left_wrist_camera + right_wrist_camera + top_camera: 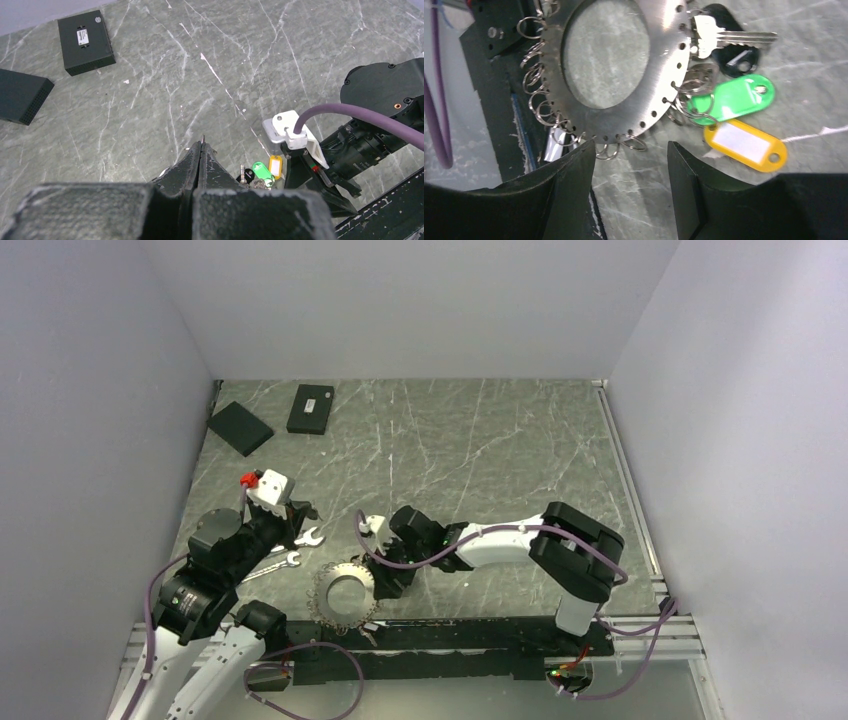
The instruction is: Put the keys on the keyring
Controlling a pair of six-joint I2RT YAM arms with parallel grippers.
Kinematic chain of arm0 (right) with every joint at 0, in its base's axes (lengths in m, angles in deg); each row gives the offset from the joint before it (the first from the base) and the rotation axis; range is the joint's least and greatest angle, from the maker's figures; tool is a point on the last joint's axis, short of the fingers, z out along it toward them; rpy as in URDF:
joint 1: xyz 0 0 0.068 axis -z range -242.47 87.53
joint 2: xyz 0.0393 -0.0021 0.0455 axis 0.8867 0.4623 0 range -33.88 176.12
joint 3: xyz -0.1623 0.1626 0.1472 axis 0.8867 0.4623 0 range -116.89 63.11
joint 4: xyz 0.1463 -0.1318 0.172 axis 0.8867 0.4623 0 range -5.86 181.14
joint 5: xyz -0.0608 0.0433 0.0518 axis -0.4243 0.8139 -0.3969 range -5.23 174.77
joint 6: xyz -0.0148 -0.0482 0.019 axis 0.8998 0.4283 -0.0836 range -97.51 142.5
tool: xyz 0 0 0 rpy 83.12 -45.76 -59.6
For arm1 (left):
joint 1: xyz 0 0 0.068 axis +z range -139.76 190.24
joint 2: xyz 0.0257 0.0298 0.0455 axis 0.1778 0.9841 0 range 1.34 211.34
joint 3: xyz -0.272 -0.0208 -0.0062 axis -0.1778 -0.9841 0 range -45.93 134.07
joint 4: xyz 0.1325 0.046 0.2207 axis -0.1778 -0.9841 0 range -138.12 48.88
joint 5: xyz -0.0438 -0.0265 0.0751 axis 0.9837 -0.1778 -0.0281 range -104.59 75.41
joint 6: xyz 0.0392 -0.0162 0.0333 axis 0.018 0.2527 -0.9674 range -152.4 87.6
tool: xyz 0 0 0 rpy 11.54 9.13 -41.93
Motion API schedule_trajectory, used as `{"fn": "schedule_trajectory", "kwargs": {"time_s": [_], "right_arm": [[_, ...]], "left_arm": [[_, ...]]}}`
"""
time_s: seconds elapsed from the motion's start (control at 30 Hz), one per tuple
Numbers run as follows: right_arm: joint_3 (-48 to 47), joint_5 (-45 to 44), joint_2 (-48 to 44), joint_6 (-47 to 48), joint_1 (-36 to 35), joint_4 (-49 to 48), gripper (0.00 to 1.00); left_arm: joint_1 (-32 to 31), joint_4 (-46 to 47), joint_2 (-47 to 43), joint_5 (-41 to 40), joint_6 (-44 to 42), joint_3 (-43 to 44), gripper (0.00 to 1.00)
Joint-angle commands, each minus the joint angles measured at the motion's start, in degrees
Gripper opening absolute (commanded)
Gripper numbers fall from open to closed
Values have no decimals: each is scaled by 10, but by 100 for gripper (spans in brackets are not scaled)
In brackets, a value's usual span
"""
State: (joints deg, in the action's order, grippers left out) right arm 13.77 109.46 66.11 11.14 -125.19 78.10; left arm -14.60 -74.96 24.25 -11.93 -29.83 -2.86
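Observation:
The keyring (345,595) is a flat silver disc with a big hole, lying near the front edge. In the right wrist view its rim (664,75) has small holes hung with several thin wire rings. One silver key (724,36) with a black head, a green tag (731,97) and a yellow tag (744,142) lie at its edge. My right gripper (631,165) is open and empty, just short of the rim; it also shows in the top view (385,575). My left gripper (202,147) is shut, with a thin metal sliver showing between the tips. It sits above the wrenches (300,537).
Two flat black boxes (240,427) (311,408) lie at the far left of the table. Two silver wrenches lie by the left arm. The black base rail (450,635) runs along the front edge just in front of the keyring. White walls close three sides.

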Motion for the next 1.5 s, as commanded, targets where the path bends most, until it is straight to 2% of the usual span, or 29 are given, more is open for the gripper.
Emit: {"fn": "schedule_trajectory", "kwargs": {"time_s": [0.0, 0.13, 0.33, 0.4, 0.47, 0.5, 0.63, 0.8, 0.97, 1.1, 1.13, 1.17, 1.2, 1.23, 1.33, 1.37, 1.4, 1.47], "right_arm": [[-18, 65, 7, 13, -6, -45, 58], [-33, 46, 28, -3, -7, -47, 55], [-64, 18, 73, -33, -7, -50, 39], [-77, 17, 85, -36, -7, -42, 28], [-84, 13, 88, -39, -6, -42, 3], [-82, 7, 86, -43, -5, -45, 0], [-66, -42, 60, -64, 13, -58, 0], [-53, -101, 26, -75, 86, -38, 0], [-32, -114, -16, -56, 129, -25, 0], [-39, -62, -42, -41, 122, -9, 0], [-34, -47, -50, -43, 115, -18, 11], [-29, -34, -55, -43, 104, -26, 28], [-27, -33, -59, -39, 92, -29, 51], [-31, -37, -57, -36, 74, -26, 62], [-52, -48, -38, -42, 44, -14, 73], [-62, -52, -29, -51, 34, -14, 80], [-76, -67, -22, -57, 23, -9, 85], [-114, -132, -2, -62, -10, 30, 89]], "left_arm": [[0, 11, -1, -10, -3, 9, 0], [0, 11, 1, -10, -3, 8, 0], [0, 10, 4, -11, -3, 9, 0], [0, 11, 4, -11, -3, 9, 0], [0, 10, 6, -11, -3, 9, 0], [0, 9, 6, -11, -3, 9, 0], [0, 9, 7, -13, -2, 9, 0], [0, 9, 14, -11, -2, 9, 0], [0, 10, 20, -12, -3, 9, 0], [0, 12, 19, -20, -6, 10, 0], [0, 11, 16, -24, -6, 11, 0], [0, 11, 12, -25, -6, 11, 0], [1, 11, 8, -54, -5, 11, 0], [1, 11, 4, -73, -3, 12, 0], [2, 5, -13, -133, 3, 16, 0], [3, 5, -22, -150, 4, 17, 0], [5, 5, -30, -165, 5, 16, 0], [9, 4, -48, -187, 9, 16, 0]]}}
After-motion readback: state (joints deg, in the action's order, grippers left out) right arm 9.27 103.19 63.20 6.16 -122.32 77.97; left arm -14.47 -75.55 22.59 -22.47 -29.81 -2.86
